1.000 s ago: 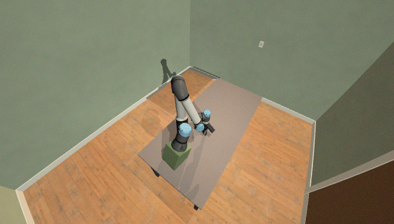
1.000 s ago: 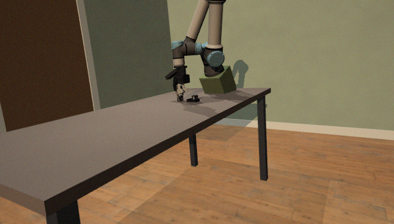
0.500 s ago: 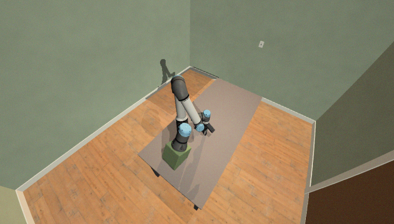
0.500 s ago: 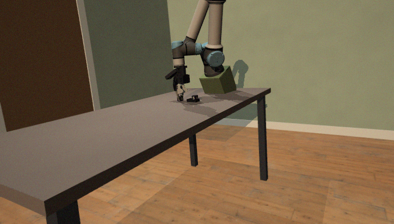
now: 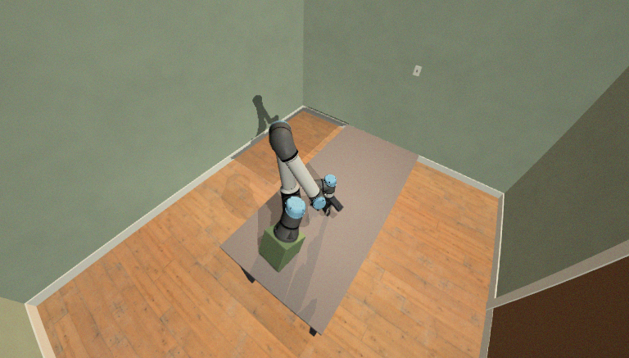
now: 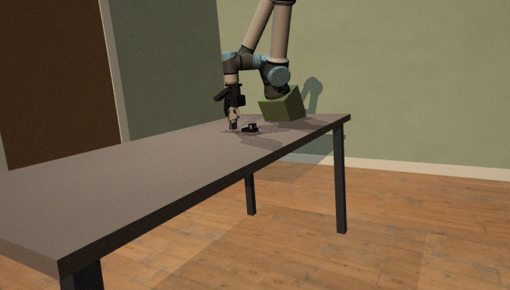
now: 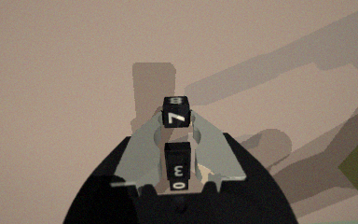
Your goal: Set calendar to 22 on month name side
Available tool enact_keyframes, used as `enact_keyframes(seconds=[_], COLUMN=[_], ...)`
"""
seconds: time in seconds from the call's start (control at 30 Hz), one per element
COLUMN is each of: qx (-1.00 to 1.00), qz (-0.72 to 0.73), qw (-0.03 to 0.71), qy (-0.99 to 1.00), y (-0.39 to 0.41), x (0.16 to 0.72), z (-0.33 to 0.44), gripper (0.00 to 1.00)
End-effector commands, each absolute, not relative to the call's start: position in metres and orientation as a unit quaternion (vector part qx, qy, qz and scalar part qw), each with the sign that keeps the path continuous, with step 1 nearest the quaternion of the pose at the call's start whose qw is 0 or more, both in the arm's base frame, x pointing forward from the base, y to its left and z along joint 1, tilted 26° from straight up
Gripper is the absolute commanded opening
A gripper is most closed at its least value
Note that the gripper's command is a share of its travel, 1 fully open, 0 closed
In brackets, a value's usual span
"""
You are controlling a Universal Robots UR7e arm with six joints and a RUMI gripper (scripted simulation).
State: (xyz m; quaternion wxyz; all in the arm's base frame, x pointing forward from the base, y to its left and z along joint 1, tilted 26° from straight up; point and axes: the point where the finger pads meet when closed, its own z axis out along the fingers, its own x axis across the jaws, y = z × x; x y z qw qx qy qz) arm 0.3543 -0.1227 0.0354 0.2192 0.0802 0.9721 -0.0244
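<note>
- One black cube (image 6: 233, 125) (image 7: 176, 113) is located between the fingertips of the claw (image 5: 328, 212) (image 6: 233, 121) (image 7: 176, 111).
- Claw state: closed to a narrow gap, gripping this cube by two opposite sides.
- Visible faces of the gripped cube, wrist view: a white 7 on the larger face and an 8 on the face beyond it. Both digits lie sideways in that view.
- Claw orientation: pointing down, low over the table (image 5: 366, 169) (image 6: 157, 166) (image 7: 70, 56). Contact between the gripped cube and the surface cannot be determined.
- Calendar tray (image 6: 248, 129): on the table, just beside the claw, on the side nearer the green base block (image 5: 282, 250) (image 6: 281, 109).
- Second cube (image 6: 252, 125): seated on the tray. Its visible digit is too small to read reliably in the exterior view.
- Wrist view, between the fingers: dark surfaces carry a 3 and a 0. The boundary between tray and cube cannot be determined there.
- Month's name: not legible.
</note>
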Motion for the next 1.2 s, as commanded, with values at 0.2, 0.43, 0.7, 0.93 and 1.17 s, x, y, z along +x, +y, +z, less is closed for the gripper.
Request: enact_keyframes(seconds=[0.2, 0.43, 0.7, 0.93, 1.17], qx=[0.080, 0.080, 0.080, 0.080, 0.080], qz=[-0.024, -0.024, -0.024, -0.024, -0.024], qw=[0.220, 0.220, 0.220, 0.220, 0.220], qy=[0.972, 0.972, 0.972, 0.972, 0.972], y=[-0.121, -0.120, -0.118, -0.117, -0.116], x=[0.346, 0.341, 0.332, 0.325, 0.320], z=[0.053, 0.064, 0.084, 0.099, 0.110], gripper=[0.10, 0.10, 0.10, 0.10, 0.10])
